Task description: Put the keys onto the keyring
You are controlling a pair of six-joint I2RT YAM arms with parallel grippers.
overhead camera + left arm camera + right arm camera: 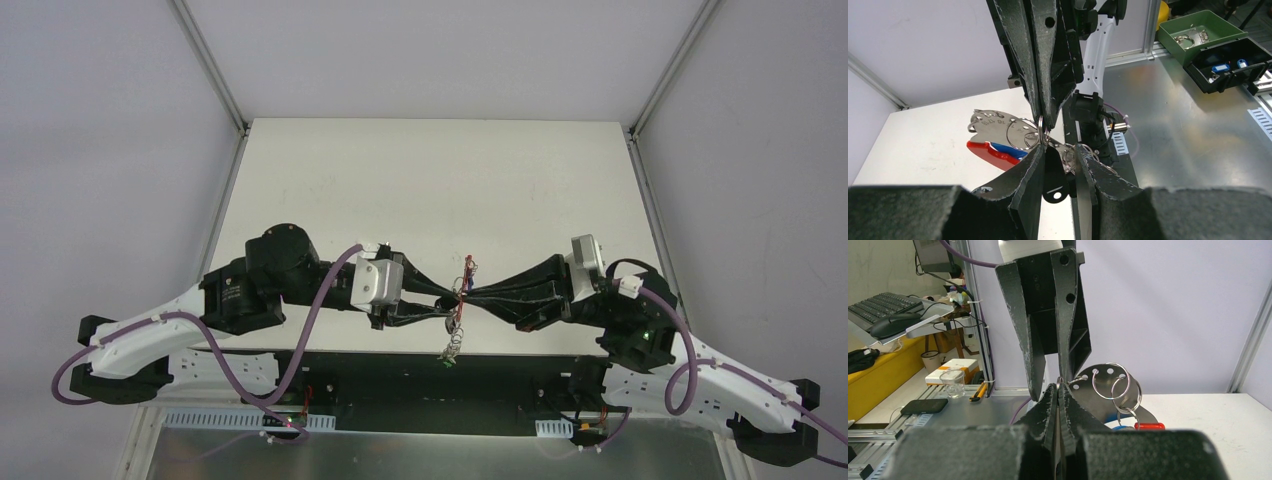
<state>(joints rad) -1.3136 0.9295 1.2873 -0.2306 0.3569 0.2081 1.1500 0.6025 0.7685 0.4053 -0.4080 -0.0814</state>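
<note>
Blk/wht arms, purple cables, scuffed left tool

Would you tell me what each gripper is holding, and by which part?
Right gripper pinches the keyring by its thin wire loop; left gripper is part open, with a key's black head between its fingers.

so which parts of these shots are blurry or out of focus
Left wrist: the left tool blurs to dark mush along the bottom, while the keys are sharp. Right wrist: the right tool is equally soft at its base. Top external: even light, keys tiny.
</note>
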